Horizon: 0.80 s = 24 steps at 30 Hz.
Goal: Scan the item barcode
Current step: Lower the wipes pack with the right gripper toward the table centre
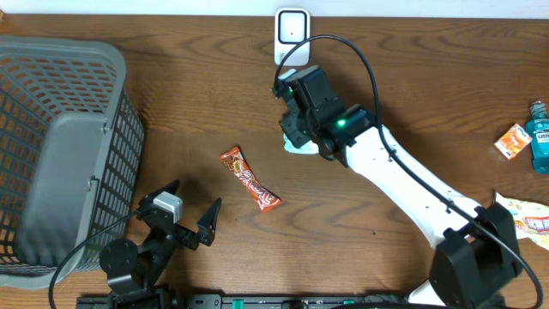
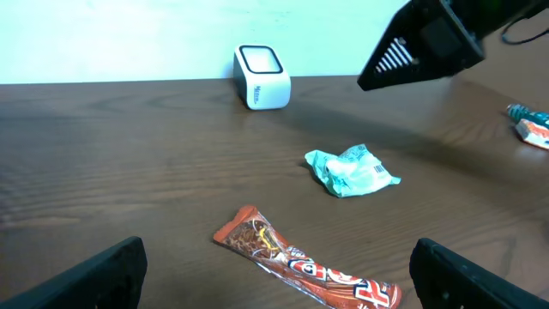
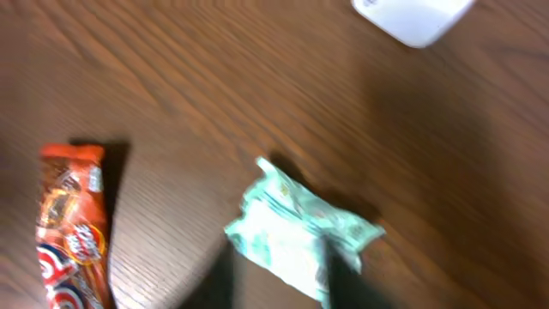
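Your right gripper (image 2: 390, 60) has its jaws closed and holds nothing; it hangs above the table. The mint-green packet (image 2: 352, 172) lies crumpled on the wood just under these jaws, not touching them. You can see dark stripes like a barcode on its upper face. The white barcode scanner (image 1: 292, 34) stands upright a little beyond the right jaws, at the far edge of the table.

Your left gripper (image 1: 190, 204) has its jaws wide open and empty. The orange candy bar (image 1: 250, 178) lies flat just ahead of them, in line with the gap. The packet is further ahead, and the scanner behind it. The grey plastic basket (image 1: 60, 154) stands beside the left jaws, on their left.
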Tool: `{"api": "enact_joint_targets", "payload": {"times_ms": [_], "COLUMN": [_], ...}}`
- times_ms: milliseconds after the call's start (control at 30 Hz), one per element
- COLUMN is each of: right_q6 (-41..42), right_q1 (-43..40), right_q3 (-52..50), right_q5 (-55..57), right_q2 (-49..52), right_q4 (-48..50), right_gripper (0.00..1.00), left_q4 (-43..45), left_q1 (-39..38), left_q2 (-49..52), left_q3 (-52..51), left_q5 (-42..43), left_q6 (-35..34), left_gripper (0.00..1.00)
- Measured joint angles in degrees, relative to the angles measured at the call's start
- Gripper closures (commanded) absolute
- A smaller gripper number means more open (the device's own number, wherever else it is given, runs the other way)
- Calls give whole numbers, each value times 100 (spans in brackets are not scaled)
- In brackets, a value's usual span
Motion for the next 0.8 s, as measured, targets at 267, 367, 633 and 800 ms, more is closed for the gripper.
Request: {"api": "enact_joint_targets", "payload": {"times_ms": [267, 367, 633, 800], "right_q6": [24, 116, 197, 214], "right_q1": [0, 0, 9, 0], "right_q3": [-9, -31, 11, 9], "right_q5": [-170, -201, -304, -474], "right_q2": [1191, 1600, 1694, 1349], "right_q4": [483, 337, 330, 122], "right_gripper": [99, 99, 99, 99], "left_q4": [0, 0, 0, 0], "left_q1": [0, 0, 0, 0], "left_q2": [0, 0, 0, 0], "left_q3": [0, 0, 0, 0], "left_q5": [0, 0, 0, 0], "left_q6": [0, 0, 0, 0], "left_gripper": [2, 2, 2, 2]}}
